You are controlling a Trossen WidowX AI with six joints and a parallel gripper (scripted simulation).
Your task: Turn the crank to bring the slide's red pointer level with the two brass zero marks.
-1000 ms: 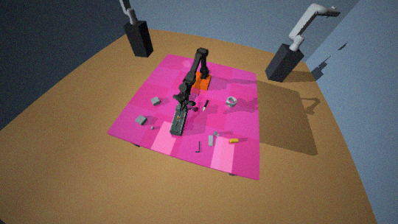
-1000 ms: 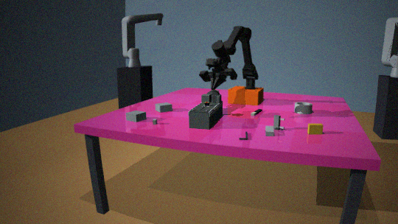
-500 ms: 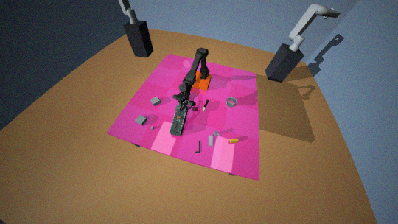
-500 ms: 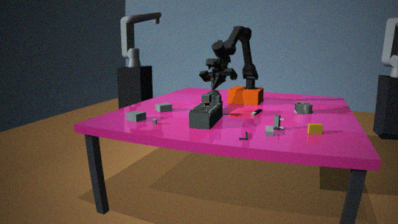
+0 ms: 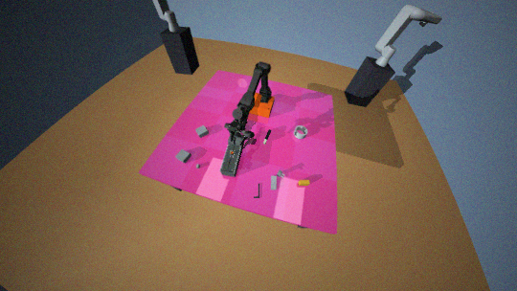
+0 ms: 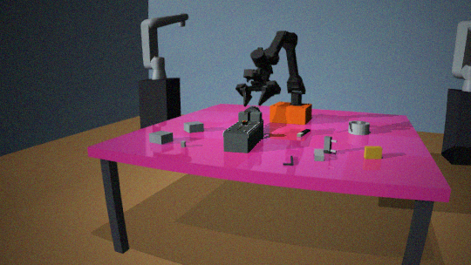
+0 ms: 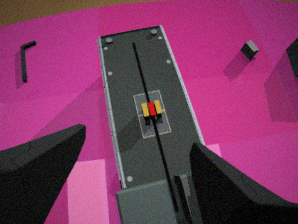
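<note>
The machine is a long dark-grey box with a slotted top, its red pointer between two brass marks, at the wrist frame's centre. One machine, one pointer and two marks show; the fingers stand wide apart, empty, above its crank end in the exterior view, the pointer higher in the wrist frame than their tips.

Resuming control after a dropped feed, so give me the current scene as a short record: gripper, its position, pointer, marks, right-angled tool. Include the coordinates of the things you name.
gripper: open [image 6: 253, 105] [image 7: 140, 137], holding nothing
position: above the crank end of the machine [image 5: 231, 165] [image 6: 236, 141] [image 7: 122, 90]
red pointer: between the two brass marks [image 7: 151, 108]; looks about level, exact alignment cannot be confirmed
crank handle: cannot be made out
black L-shaped key: lying on the pink table [image 5: 258, 191] [image 6: 290, 162] [image 7: 23, 62]
</note>
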